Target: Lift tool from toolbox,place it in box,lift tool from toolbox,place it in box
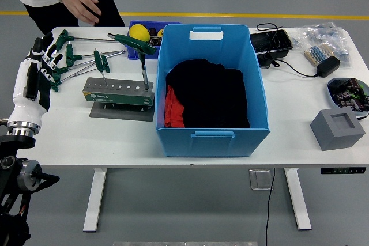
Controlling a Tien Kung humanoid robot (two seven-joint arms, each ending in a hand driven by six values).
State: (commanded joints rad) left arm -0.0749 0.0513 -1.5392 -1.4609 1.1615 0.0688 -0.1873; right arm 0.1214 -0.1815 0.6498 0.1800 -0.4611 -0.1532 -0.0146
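T-handle wrenches lie loose at ten o'clock on the surface beside the grey rack, so the left hand, fingers relaxed and grasping nothing, should close on one green handle, lift it clear, then carry toward the blue box.

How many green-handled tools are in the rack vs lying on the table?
Green-handled tools upright in the rack: 2
Lying on the table: 4 visible
Total: 6; the left hand sits over the lying ones and may hide another.
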